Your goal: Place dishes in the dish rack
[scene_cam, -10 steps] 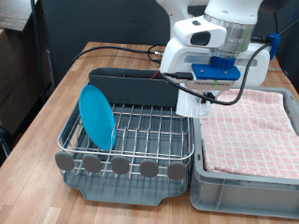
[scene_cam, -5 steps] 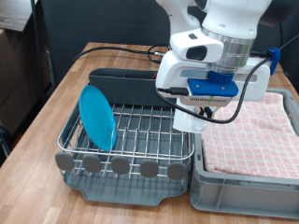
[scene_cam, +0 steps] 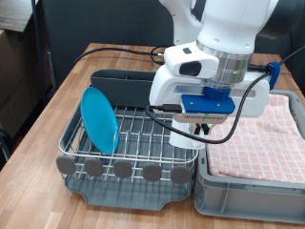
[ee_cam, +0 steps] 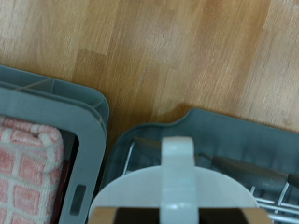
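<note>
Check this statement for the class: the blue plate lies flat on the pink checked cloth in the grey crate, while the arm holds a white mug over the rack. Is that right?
Not quite. The exterior view shows the blue plate standing on edge in the rack, not on the cloth in the crate. The rest holds: the gripper has the white mug over the rack.

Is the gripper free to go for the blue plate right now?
Probably not: the gripper has its jaws shut on the white mug over the dish rack. The plate itself stands upright in the rack with nothing above it.
</note>
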Controlling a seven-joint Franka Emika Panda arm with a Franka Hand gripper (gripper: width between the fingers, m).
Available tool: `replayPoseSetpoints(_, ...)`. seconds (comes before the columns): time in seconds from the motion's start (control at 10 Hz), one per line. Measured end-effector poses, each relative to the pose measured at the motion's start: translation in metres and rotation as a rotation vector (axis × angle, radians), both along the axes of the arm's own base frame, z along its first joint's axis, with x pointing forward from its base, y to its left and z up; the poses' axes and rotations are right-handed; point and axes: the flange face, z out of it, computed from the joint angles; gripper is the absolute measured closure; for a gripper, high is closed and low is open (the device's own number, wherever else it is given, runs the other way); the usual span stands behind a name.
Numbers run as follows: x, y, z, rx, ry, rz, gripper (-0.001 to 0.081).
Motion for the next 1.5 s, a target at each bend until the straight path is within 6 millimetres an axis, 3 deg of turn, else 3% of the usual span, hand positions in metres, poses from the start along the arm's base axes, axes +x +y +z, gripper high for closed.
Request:
replayPoseSetpoints(0.5,0.018,-0.007,-0.025,0.031,0.014,-0.001,0.0736)
replayPoseSetpoints(1.2,0.037,-0.016,-0.074,0.034,0.048,0.001,0.0736)
replayPoseSetpoints(1.5,0.045,-0.015,-0.083,0.027,0.084,-0.001,0.0736)
